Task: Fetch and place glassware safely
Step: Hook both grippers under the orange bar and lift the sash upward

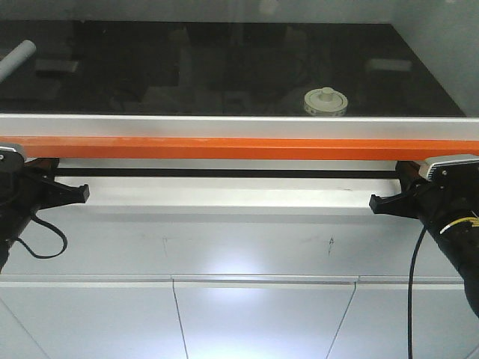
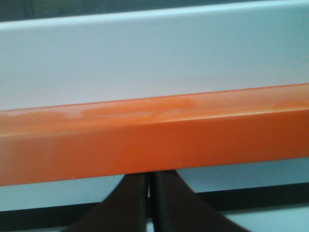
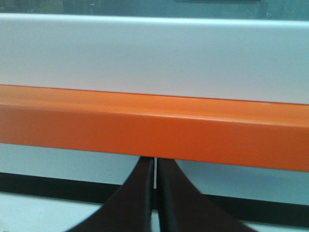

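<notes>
Glassware (image 1: 326, 102), a lidded jar, stands on the black counter (image 1: 187, 67) by its front edge, right of centre. Below runs an orange rail (image 1: 239, 148). Left gripper (image 2: 149, 179) and right gripper (image 3: 155, 164) jaws are clenched, empty.

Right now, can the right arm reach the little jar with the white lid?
Probably not yet. The jar sits beyond the orange bar and white frame; the right gripper is below them, shut, so they look in the way.
</notes>
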